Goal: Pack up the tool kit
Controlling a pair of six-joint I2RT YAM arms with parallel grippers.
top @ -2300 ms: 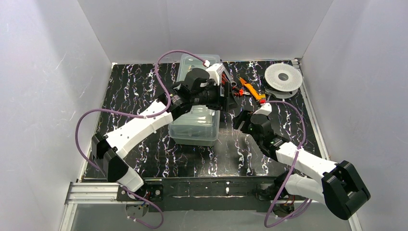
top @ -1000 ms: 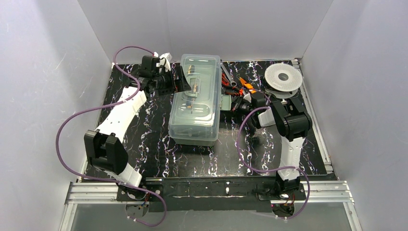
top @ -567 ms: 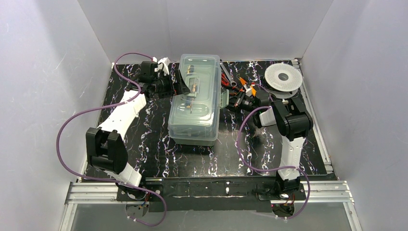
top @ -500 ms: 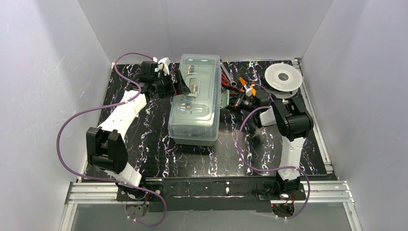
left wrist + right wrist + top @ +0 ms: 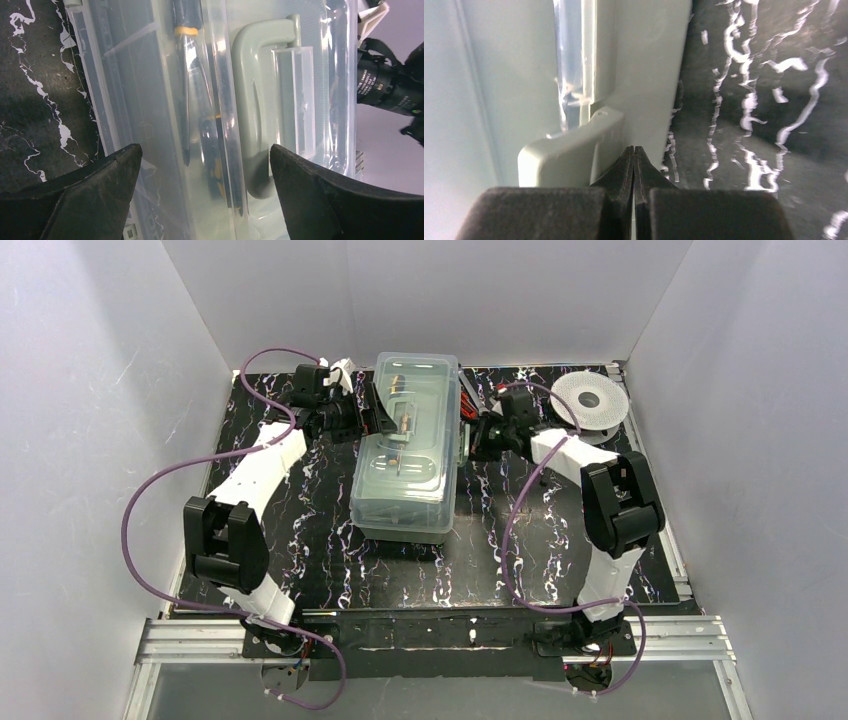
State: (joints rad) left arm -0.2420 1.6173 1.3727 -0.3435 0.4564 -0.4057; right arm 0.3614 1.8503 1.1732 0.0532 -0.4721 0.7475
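Note:
The clear plastic tool box point(image 5: 405, 455) lies lengthwise mid-table with its lid down. Through the lid I see its grey handle point(image 5: 255, 100) and a dark screwdriver point(image 5: 192, 90) inside. My left gripper point(image 5: 375, 420) sits at the box's left side, open wide, with its jaws point(image 5: 204, 155) spanning the lid and nothing gripped. My right gripper point(image 5: 470, 440) is at the box's right side, shut and empty. Its tips point(image 5: 634, 150) touch the grey latch point(image 5: 574, 145) on the box wall.
A white filament spool point(image 5: 588, 400) lies at the back right. Red-handled tools point(image 5: 468, 398) lie behind the right wrist, mostly hidden by it. White walls close in the black marbled table point(image 5: 300, 540) on three sides.
The right arm swung its wrist back and left, so its shut gripper now rests against the box's right-side latch. The left gripper stayed open at the box's left side.

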